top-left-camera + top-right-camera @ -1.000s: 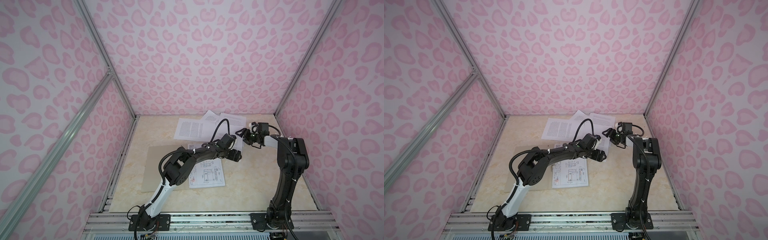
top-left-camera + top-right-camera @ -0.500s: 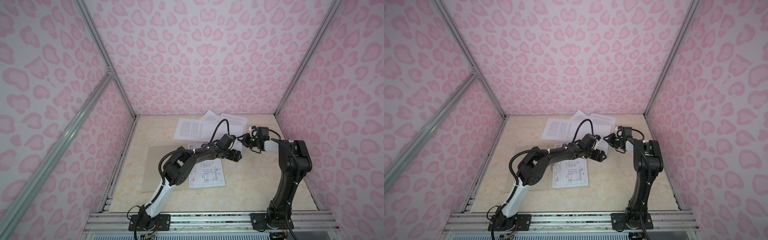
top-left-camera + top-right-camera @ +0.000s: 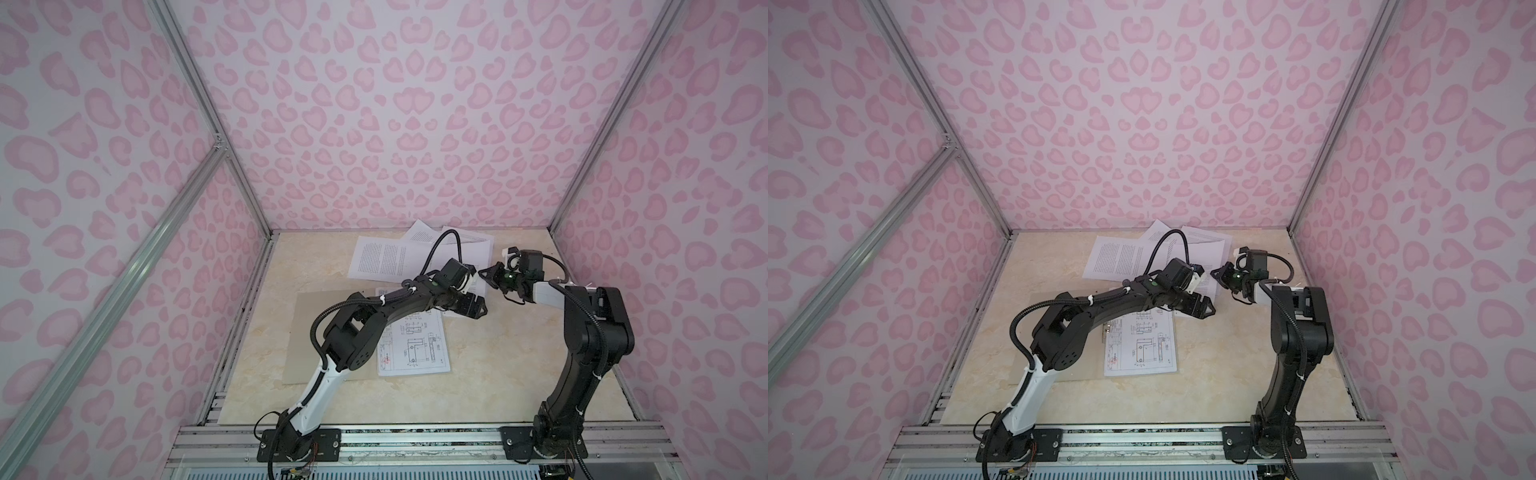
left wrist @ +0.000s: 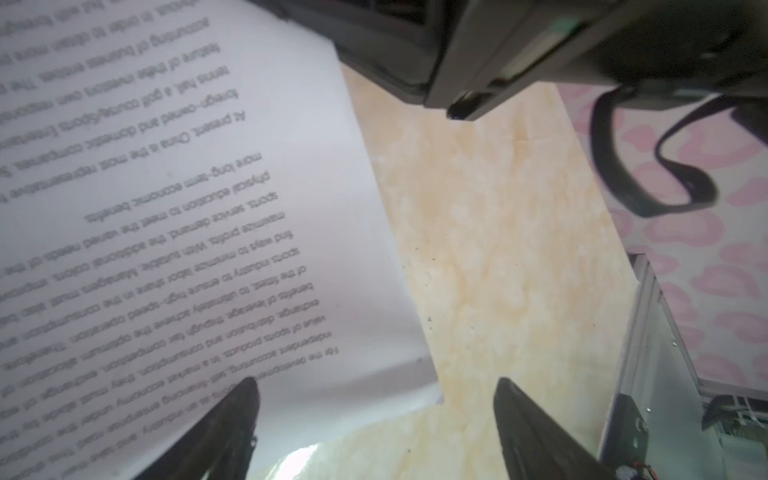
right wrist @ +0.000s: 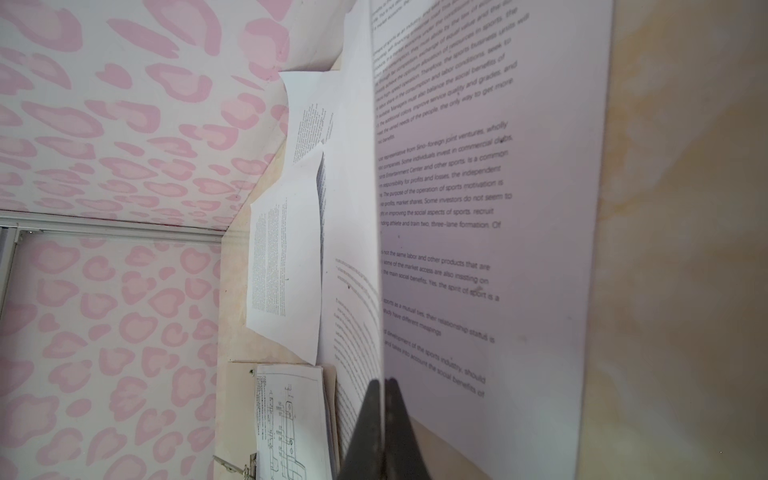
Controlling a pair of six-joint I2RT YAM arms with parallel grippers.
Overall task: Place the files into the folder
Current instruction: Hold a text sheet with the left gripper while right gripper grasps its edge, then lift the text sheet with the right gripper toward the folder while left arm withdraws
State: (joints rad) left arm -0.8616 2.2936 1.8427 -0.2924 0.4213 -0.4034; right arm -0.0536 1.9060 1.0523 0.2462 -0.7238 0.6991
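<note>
Left gripper (image 4: 374, 382): jaws wide, empty, hovering near the middle of the table (image 3: 498, 365) over a text sheet's (image 4: 166, 208) corner, likely staged to steady or take the paper. Folder (image 3: 307, 332) lies flat toward 8 o'clock with the drawing sheet (image 3: 415, 353) on it, so that's the drop zone; loose files (image 3: 382, 257) fan out at 12. Right gripper (image 5: 382, 382), 2 o'clock, is pinched tight on what looks like that same sheet's edge, curling it up because flat paper offers no other grip.
</note>
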